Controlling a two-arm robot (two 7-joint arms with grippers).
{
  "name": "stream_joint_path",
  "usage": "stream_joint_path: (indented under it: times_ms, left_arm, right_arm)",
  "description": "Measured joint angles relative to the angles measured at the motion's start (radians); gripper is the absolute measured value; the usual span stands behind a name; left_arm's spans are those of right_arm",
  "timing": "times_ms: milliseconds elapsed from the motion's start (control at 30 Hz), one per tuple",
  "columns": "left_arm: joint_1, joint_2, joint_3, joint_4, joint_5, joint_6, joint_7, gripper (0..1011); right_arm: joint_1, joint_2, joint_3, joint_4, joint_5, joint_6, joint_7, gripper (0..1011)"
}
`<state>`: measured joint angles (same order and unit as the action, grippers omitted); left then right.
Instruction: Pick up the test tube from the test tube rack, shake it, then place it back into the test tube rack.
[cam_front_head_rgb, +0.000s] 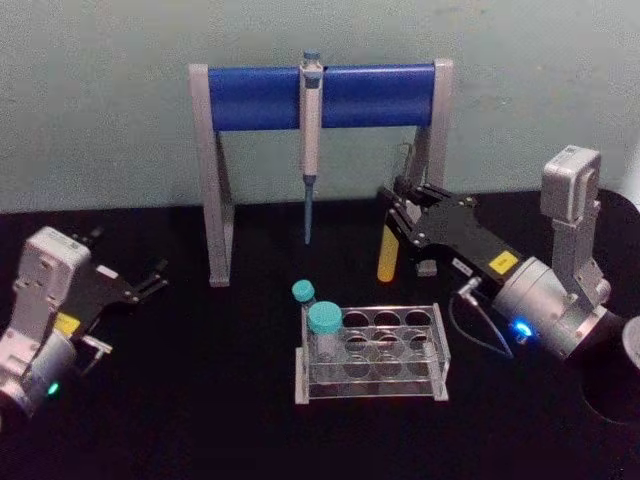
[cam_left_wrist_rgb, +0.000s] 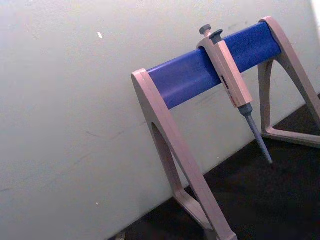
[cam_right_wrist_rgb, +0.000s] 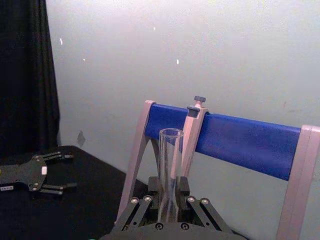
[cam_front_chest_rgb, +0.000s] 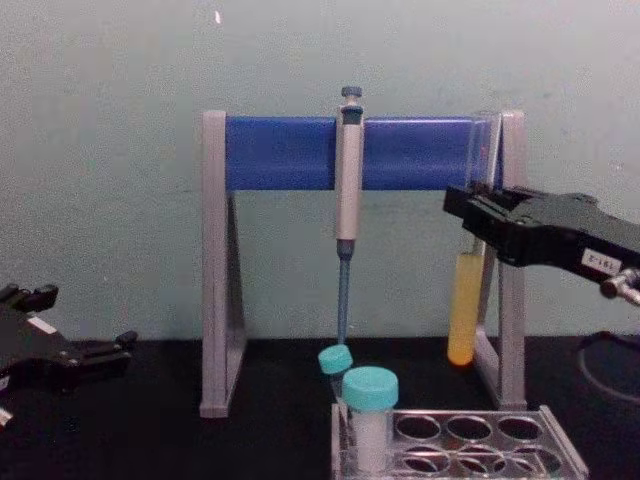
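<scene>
My right gripper (cam_front_head_rgb: 395, 208) is shut on the test tube (cam_front_head_rgb: 387, 255), a tall clear tube with yellow-orange liquid in its lower part. It holds the tube upright in the air, behind and above the right end of the test tube rack (cam_front_head_rgb: 440, 350). In the chest view the test tube (cam_front_chest_rgb: 463, 310) hangs below the right gripper (cam_front_chest_rgb: 472, 212), in front of the stand's right leg. The right wrist view shows the test tube's (cam_right_wrist_rgb: 170, 165) open top rising between the fingers (cam_right_wrist_rgb: 137, 210). My left gripper (cam_front_head_rgb: 150, 280) rests open at the table's left.
Two teal-capped tubes (cam_front_head_rgb: 325, 320) stand in the rack's left end. A grey-and-blue pipette stand (cam_front_head_rgb: 320, 95) with a hanging pipette (cam_front_head_rgb: 310, 150) stands behind the rack. The tabletop is black, with a pale wall close behind it.
</scene>
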<state>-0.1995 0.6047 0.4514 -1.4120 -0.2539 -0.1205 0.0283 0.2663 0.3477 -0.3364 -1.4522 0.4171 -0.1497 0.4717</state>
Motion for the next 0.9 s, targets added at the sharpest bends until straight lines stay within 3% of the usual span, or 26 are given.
stream_joint_path:
  times_ms: [533,900]
  left_arm:
    - [0.0,0.0,0.0,0.0,0.0,0.0,0.0,1009]
    - [0.0,0.0,0.0,0.0,0.0,0.0,0.0,1010]
  right_arm:
    - [-0.013,0.009,0.0,-0.019,0.018,0.002,0.016,229]
    - [-0.061,0.056,-0.003,-0.079,0.045,0.013,0.042,230]
